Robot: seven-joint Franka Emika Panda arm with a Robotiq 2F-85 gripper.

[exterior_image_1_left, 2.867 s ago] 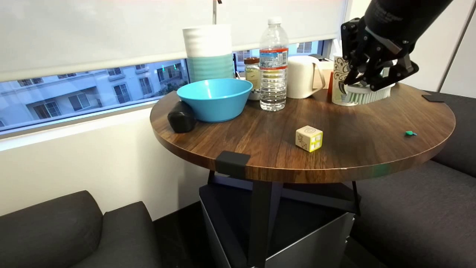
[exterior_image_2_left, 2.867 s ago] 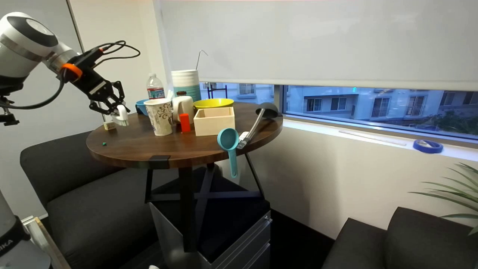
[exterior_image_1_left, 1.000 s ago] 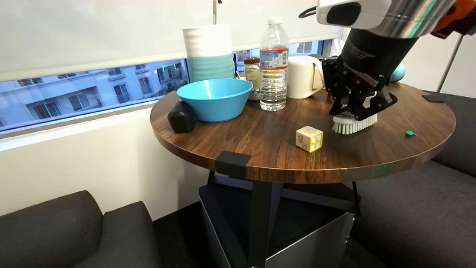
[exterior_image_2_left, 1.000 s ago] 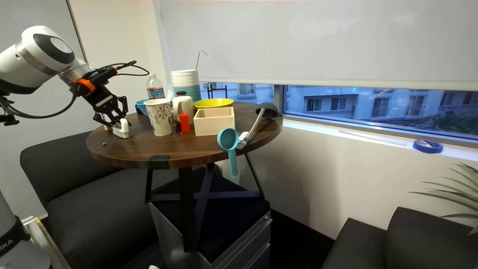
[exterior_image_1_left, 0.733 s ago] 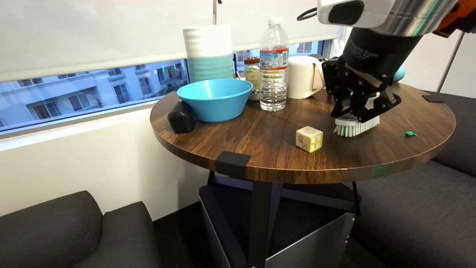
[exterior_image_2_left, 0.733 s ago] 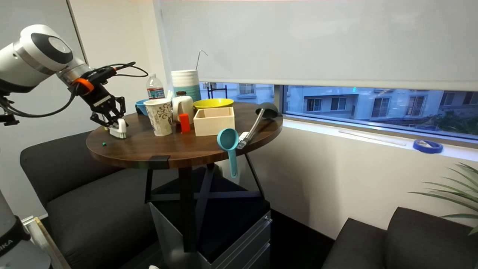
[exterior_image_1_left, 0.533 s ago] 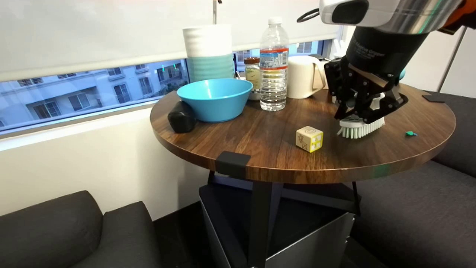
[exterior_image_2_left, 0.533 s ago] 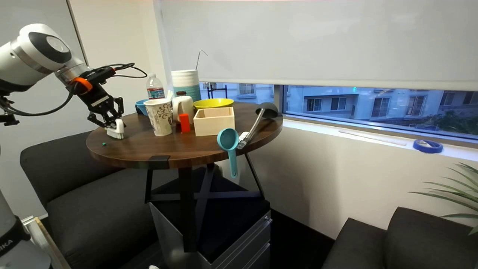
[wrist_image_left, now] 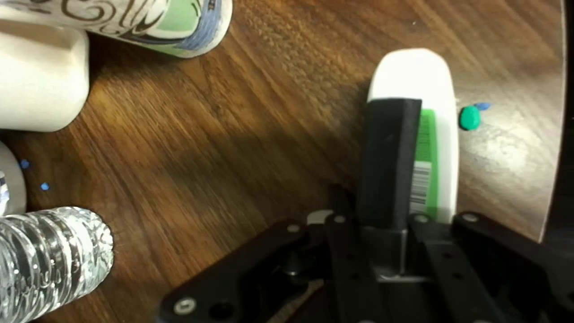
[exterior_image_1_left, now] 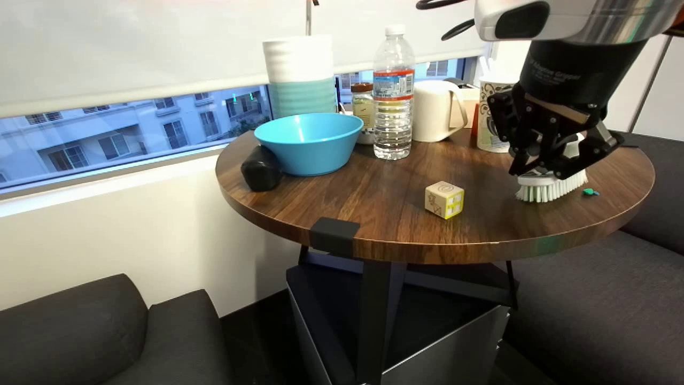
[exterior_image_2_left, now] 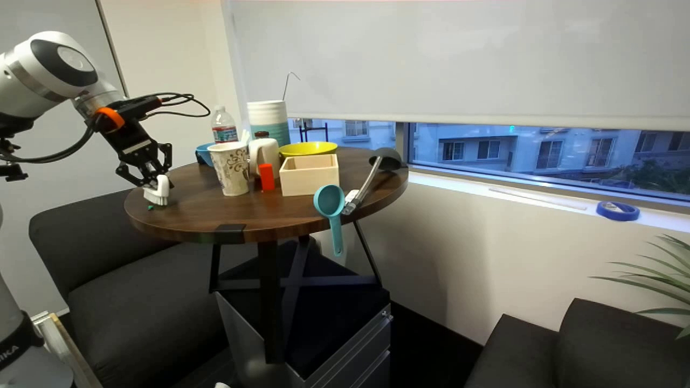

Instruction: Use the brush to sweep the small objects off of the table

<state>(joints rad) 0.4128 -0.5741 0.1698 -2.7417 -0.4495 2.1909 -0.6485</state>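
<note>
The arm (exterior_image_2_left: 24,102) is white, with a dark rounded panel (exterior_image_1_left: 522,20), a shiny metal collar (exterior_image_1_left: 630,21), an orange band (exterior_image_2_left: 111,117) and black cables (exterior_image_2_left: 81,144). The gripper (exterior_image_1_left: 538,171) is black and has round, silvery screws (wrist_image_left: 184,306).

I count 1 brush (wrist_image_left: 430,130), 1 cube (exterior_image_1_left: 444,199), 1 bottle (exterior_image_1_left: 394,96), 4 coloured specks (wrist_image_left: 470,118).

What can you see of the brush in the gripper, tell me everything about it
The brush is a white, plastic-looking scrub brush with a raised handle, a green label bearing a barcode, and dense pale bristles. The gripper holds it from above, hiding part of it. It sits bristles-down near the rim of the round brown table, and the bristle tips appear to rest on the top. A small green bit lies right beside it; whether the bristles touch that bit, I can't tell.
</note>
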